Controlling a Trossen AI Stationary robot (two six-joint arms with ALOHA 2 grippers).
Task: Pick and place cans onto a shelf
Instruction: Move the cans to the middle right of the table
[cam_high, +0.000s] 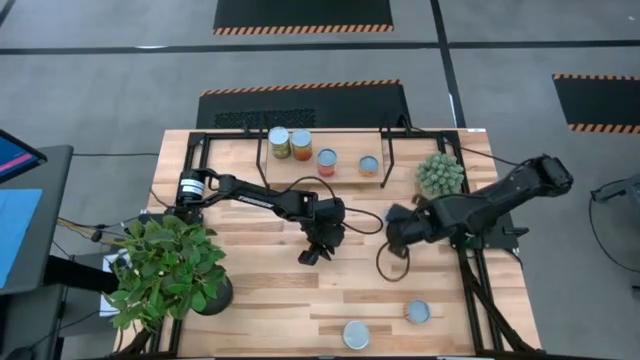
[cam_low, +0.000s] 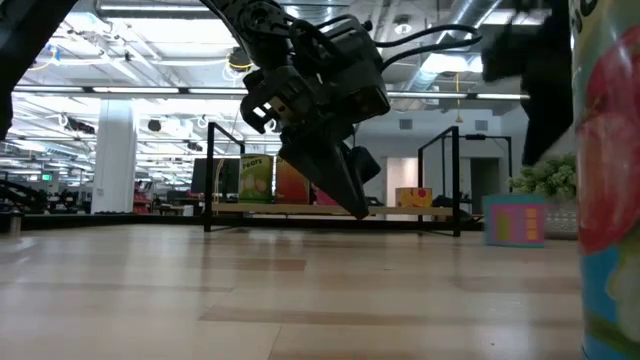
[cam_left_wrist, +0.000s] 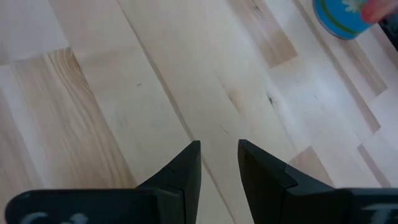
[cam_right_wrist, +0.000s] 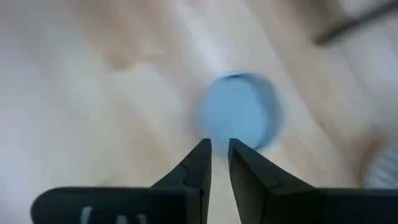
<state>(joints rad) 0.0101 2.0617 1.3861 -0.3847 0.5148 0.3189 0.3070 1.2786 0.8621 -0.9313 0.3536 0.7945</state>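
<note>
Four cans (cam_high: 300, 145) stand on the shelf (cam_high: 345, 180) at the counter's (cam_high: 250, 290) twelve o'clock edge; three more wait on the counter, one under the right tool and two near six o'clock, one (cam_high: 418, 312) toward five and one (cam_high: 356, 334) just short of the edge. They look like rigid little tins, probably moderately heavy if full, with smooth labelled sides that could slip, so the curved wall at mid-height, taken squarely across the width, seems the best hold; the flat lid gives no purchase. The left tool (cam_high: 311, 255) hangs mid-counter, its fingers nearly together and empty over bare wood, with a blue-labelled can (cam_left_wrist: 341, 17) off ahead of it. The right tool (cam_high: 394, 228) sits at about three o'clock of it, fingers also almost closed and holding nothing, looking down on a round blue lid (cam_right_wrist: 239, 118). Both would have to spread wide before closing on a can. Open wood surrounds the loose cans, but the six o'clock edge is close. A leafy plant (cam_high: 165, 268) crowds eight o'clock, a small one (cam_high: 440, 175) stands at the shelf's three o'clock end, and black frame posts (cam_high: 385, 150) rise around the shelf.
</note>
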